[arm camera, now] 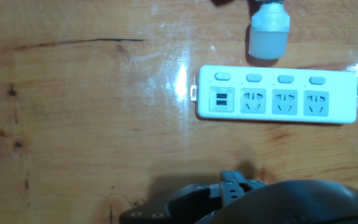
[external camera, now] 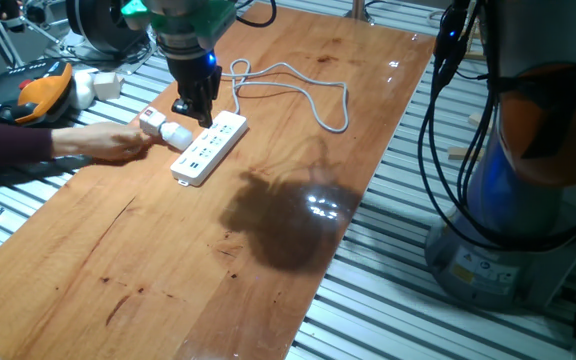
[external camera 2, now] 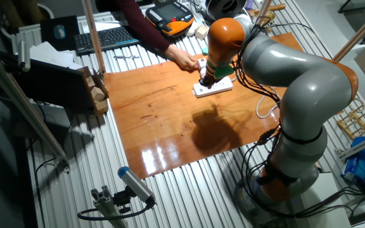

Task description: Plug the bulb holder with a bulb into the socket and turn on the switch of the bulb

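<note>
Beside the socket (arm camera: pixel 277 94), the light, fragile bulb (arm camera: pixel 269 36) wants holder-body grasping; the gripper (external camera: pixel 194 108) is shut.

You see a glossy, scratched wooden worktop (arm camera: pixel 73 124), a smooth white plastic socket (arm camera: pixel 277 94), and a frosted matt bulb (arm camera: pixel 268 37).

1. A wooden surface (external camera: pixel 298 150) with a dark shadow.
2. A black keyboard (external camera 2: pixel 106 38) behind it.
3. An orange-and-black handheld controller (external camera 2: pixel 173 16) nearby.
</note>
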Motion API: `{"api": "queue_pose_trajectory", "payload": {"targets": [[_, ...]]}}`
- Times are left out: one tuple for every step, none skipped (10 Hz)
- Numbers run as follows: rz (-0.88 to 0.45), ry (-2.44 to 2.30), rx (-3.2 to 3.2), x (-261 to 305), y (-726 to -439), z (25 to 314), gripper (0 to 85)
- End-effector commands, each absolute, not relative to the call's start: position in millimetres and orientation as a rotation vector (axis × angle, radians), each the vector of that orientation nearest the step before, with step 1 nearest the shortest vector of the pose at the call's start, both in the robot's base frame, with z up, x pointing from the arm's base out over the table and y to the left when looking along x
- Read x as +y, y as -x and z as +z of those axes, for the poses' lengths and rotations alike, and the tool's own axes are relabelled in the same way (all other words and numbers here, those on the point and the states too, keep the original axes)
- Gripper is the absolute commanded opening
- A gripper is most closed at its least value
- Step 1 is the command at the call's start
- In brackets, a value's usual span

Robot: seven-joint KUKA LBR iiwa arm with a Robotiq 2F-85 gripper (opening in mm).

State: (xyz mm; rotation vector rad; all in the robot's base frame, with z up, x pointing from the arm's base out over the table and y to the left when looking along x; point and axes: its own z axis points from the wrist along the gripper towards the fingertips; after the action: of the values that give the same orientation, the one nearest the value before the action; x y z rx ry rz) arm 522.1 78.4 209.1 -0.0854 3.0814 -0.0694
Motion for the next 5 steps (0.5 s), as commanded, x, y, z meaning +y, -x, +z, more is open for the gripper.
{"api": "queue_pose_trajectory", "payload": {"targets": [[-0.083,0.100,3.077,78.4,-522.7,210.4,0.0],[-0.093,0.107,3.077,78.5,-525.9,213.2,0.0],[-0.047,0.102,3.094,76.9,-529.9,215.7,0.0],[-0.073,0.079,3.079,78.4,-530.3,216.1,0.0],[-0.097,0.038,3.057,79.9,-529.8,217.7,0.0]]}}
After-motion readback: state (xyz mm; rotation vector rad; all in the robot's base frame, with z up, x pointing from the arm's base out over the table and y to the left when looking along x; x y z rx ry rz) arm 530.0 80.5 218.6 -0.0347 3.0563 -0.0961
